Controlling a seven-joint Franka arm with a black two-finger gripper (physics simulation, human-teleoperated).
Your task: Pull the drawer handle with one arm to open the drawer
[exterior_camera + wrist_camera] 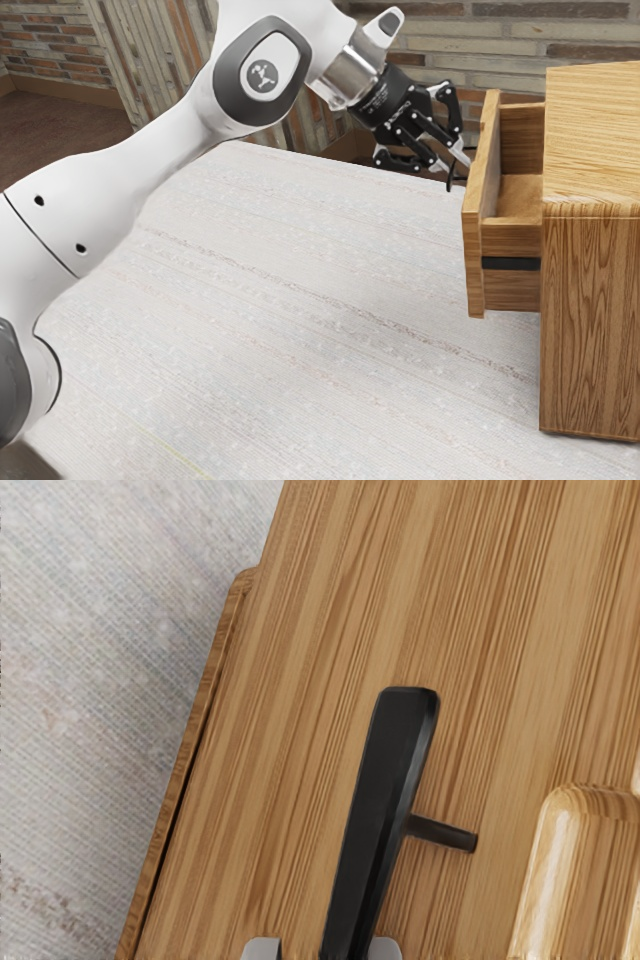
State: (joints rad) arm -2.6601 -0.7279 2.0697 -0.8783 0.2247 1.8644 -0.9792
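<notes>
Oak-toned and heavily grained, the cabinet (590,300) stands on the pale table (300,300) at the exterior view's right, and its drawer (510,235) is drawn partway out toward the exterior view's left, so that the side wall and a dark strip along it are exposed between the front panel (476,200) and the cabinet body. The white arm (150,170) comes in from the exterior view's left and reaches across the table, with the black gripper (455,160) right at the outer face of the front panel, near its upper part, where the thin dark handle (452,178) stands off the wood. In the wrist view the handle (385,810) is a black bar running along the grained front panel (300,730), held off it by a short black post, and it lies directly under the hand; beside the panel's edge the table (90,680) shows. Whether the gripper is clenched on the handle or merely set around it cannot be told. A brick wall (500,30) stands behind the scene
</notes>
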